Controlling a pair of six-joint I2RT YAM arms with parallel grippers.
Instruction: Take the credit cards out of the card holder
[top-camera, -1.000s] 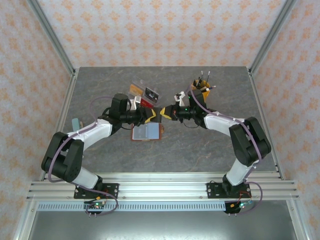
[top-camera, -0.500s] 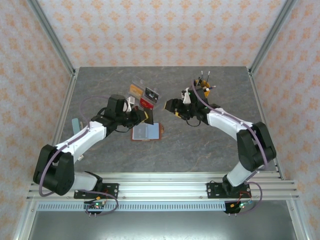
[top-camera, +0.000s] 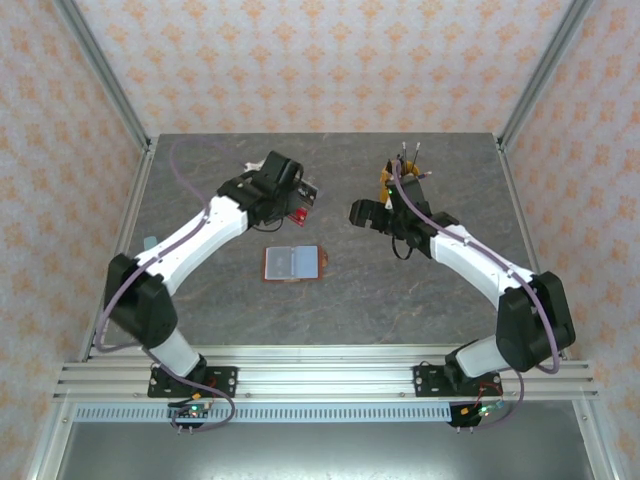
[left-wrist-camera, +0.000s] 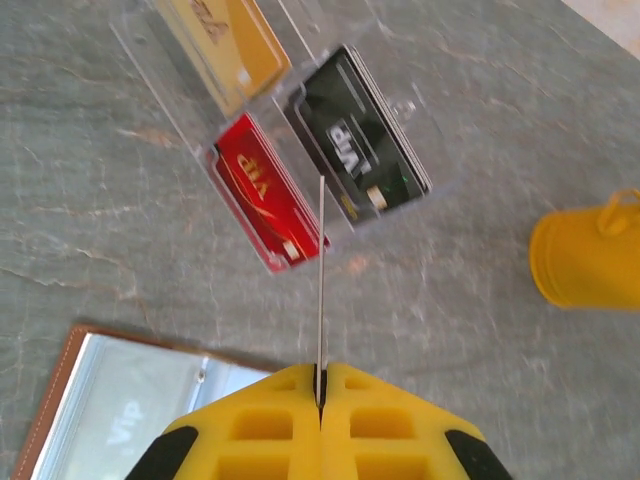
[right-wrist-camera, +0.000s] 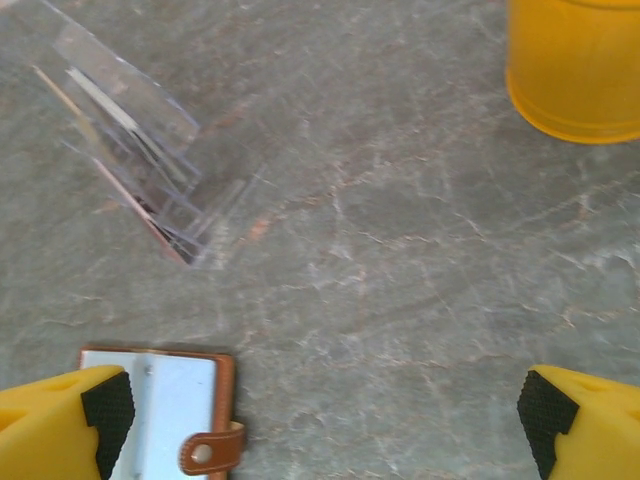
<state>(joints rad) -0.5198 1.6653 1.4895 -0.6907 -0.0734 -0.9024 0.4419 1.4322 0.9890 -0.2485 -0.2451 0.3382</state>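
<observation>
Swung to the VIP cards (left-wrist-camera: 268, 195), left pincer (left-wrist-camera: 320, 382) pinches a credit card (left-wrist-camera: 320, 280); right pincer (right-wrist-camera: 325, 410) spread.

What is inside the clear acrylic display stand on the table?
The clear acrylic stand holds a gold card, a red card and a black card. Whether more cards sit behind them is hidden.

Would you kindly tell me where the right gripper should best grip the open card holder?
I'd pinch the card holder at its right leather edge by the snap tab, coming from its right. It lies open and flat, so the tab there is probably the easiest purchase; the open right gripper is on that side.
</observation>
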